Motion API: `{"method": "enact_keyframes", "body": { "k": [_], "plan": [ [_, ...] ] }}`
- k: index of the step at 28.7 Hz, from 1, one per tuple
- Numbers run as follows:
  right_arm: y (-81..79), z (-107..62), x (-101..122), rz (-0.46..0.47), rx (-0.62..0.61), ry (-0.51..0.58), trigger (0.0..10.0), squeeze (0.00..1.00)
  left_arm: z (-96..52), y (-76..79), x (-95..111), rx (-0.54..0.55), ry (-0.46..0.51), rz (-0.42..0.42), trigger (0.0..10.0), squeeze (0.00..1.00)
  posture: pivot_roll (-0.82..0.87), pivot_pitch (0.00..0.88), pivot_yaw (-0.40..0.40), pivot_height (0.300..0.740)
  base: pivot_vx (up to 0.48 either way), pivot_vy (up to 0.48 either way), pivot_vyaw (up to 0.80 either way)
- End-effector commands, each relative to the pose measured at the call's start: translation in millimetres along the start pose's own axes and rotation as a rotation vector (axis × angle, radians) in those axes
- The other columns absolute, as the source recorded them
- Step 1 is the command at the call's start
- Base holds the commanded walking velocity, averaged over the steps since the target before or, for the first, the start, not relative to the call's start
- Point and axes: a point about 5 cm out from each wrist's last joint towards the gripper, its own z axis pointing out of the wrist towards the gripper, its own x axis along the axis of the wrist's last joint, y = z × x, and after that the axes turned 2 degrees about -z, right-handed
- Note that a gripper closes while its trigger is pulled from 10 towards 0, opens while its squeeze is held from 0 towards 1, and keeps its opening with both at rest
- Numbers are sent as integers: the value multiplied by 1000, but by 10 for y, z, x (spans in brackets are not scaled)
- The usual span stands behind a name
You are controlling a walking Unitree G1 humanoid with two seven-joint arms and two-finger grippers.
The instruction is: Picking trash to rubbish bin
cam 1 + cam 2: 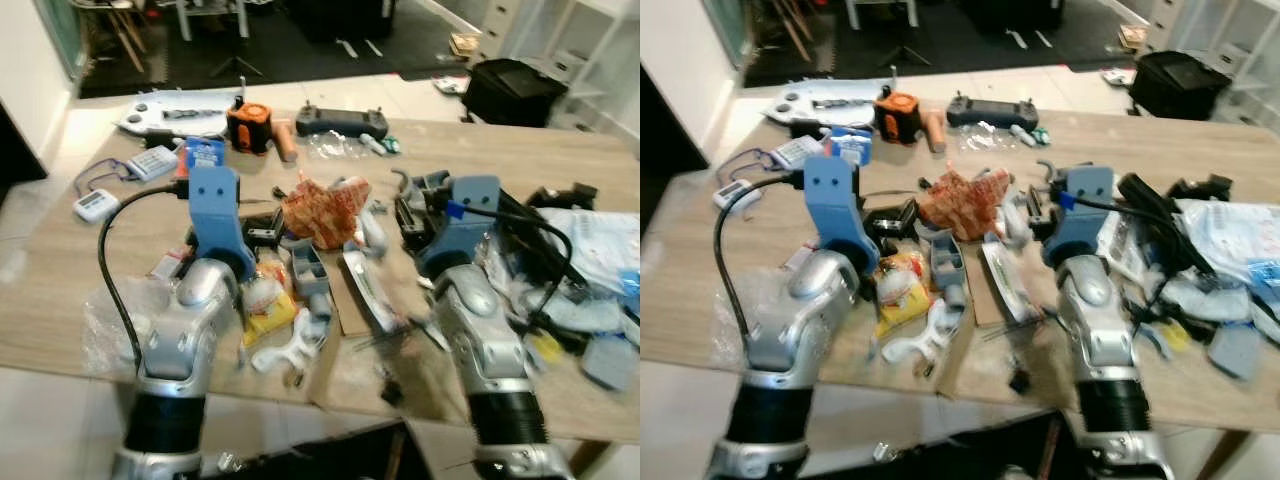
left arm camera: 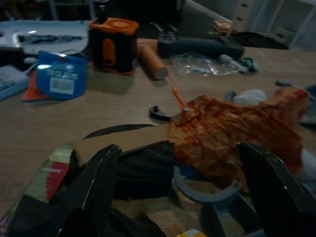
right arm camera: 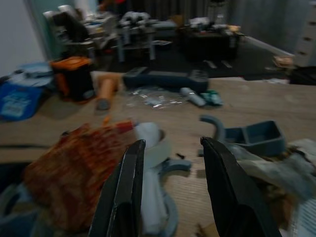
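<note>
Roughly centred on the cluttered wooden table (image 1: 60,300), the crumpled reddish-brown wrapper (image 1: 322,212) lay just ahead of both grippers, between them. From the left wrist, the left gripper (image 2: 180,185) had its black fingers (image 2: 98,182) spread wide and empty, the wrapper just beyond and toward its far finger, a black object partly hidden beneath them. The right gripper (image 3: 173,187) also stood parted, holding nothing, with the wrapper beside one finger and a white-and-grey roll, too blurred to name, between the fingers. Farther out sat an orange-and-black device (image 1: 248,127), a blue packet (image 1: 204,152) and a dark controller (image 1: 342,121). Both grippers' black fingers showed beside the blue wrist housings in the head views, and the litter around the arms was too blurred to name.
</note>
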Motion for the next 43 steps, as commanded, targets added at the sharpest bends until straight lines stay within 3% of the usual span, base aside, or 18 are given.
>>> {"method": "enact_keyframes", "body": {
  "k": [1,16,18,22,26,33,35,38,40,43],
  "plan": [
    [0,-21,-29,-2,-2,-15,10000,0,-13,11,-59,-1,-20,1,10000,0,3,132,-4,740,0,0,0],
    [-10,-29,-105,9,3,-65,10000,0,-15,31,-85,-14,-38,47,10000,0,3,138,-2,740,0,0,0],
    [-16,-33,-108,14,4,-71,10000,0,-12,-18,-90,27,-41,60,10000,0,5,139,0,740,0,-480,0],
    [-17,-34,-114,10,5,-83,10000,0,-19,-33,-129,22,-62,6,10000,0,3,133,1,740,0,-120,0],
    [14,-22,-227,-51,13,-169,10000,0,-33,29,-155,-3,-63,41,10000,0,-2,120,2,740,0,0,0],
    [81,51,-244,-87,-2,-203,10000,12,-32,44,-147,-9,-56,36,10000,0,-2,108,-2,740,0,0,0],
    [129,79,-251,-102,-18,-219,10000,1000,-33,28,-143,-8,-55,35,10000,0,-2,108,-2,740,0,0,0],
    [178,114,-277,-154,-21,-247,10000,1000,-37,18,-143,-9,-54,36,10000,0,-1,102,-1,740,0,0,0],
    [229,192,-330,-265,8,-284,10000,1000,-42,12,-147,-15,-54,43,10000,0,-1,102,-1,740,0,0,0],
    [236,237,-359,-309,20,-302,10000,1000,-42,12,-148,-19,-54,48,10000,0,-1,102,-1,740,0,0,0]
  ]
}}
